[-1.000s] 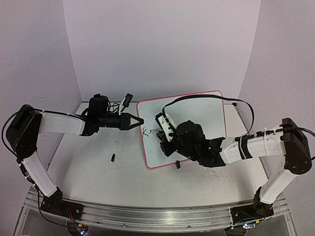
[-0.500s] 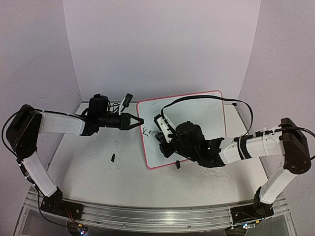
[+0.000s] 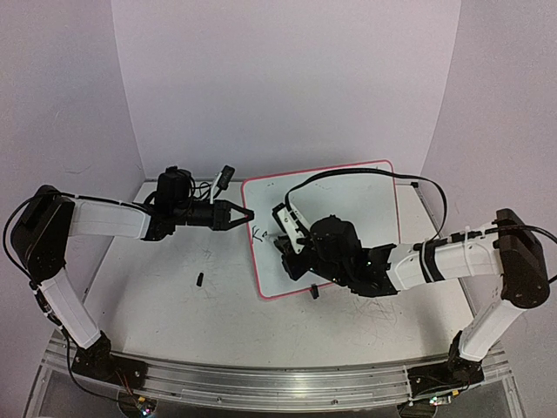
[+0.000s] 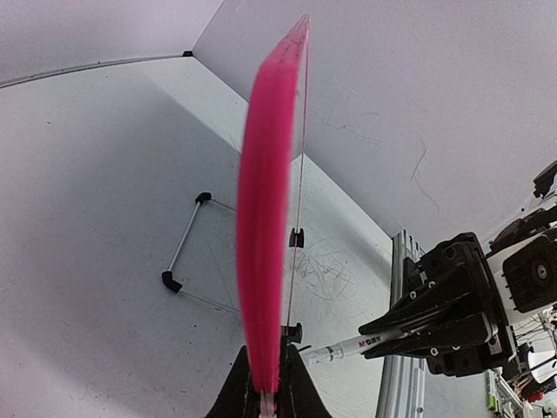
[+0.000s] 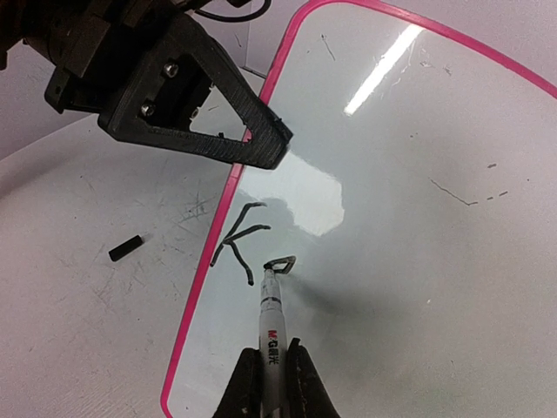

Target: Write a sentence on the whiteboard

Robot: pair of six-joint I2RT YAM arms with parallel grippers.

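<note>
The whiteboard [image 3: 352, 200], white with a pink rim, lies on the table. My left gripper [image 3: 249, 213] is shut on its left edge; in the left wrist view the pink rim [image 4: 265, 218] runs up from between the fingers [image 4: 300, 392]. My right gripper [image 5: 271, 370] is shut on a white marker [image 5: 271, 318], whose tip touches the board. Of the sentence, a black "K" [image 5: 235, 239] and a small loop [image 5: 281, 263] beside it show near the left rim. From above, the right gripper [image 3: 285, 241] hovers over those marks [image 3: 259, 232].
A small black cap [image 3: 199, 279] lies on the scuffed table left of the board. A black clip [image 3: 313, 293] sits at the board's near edge. A black cable [image 3: 365, 171] arcs over the board. An aluminium rail [image 3: 261, 383] runs along the near edge.
The right gripper and marker shifted slightly left on the board, and the mark beside the K has grown. The left arm has not moved.
</note>
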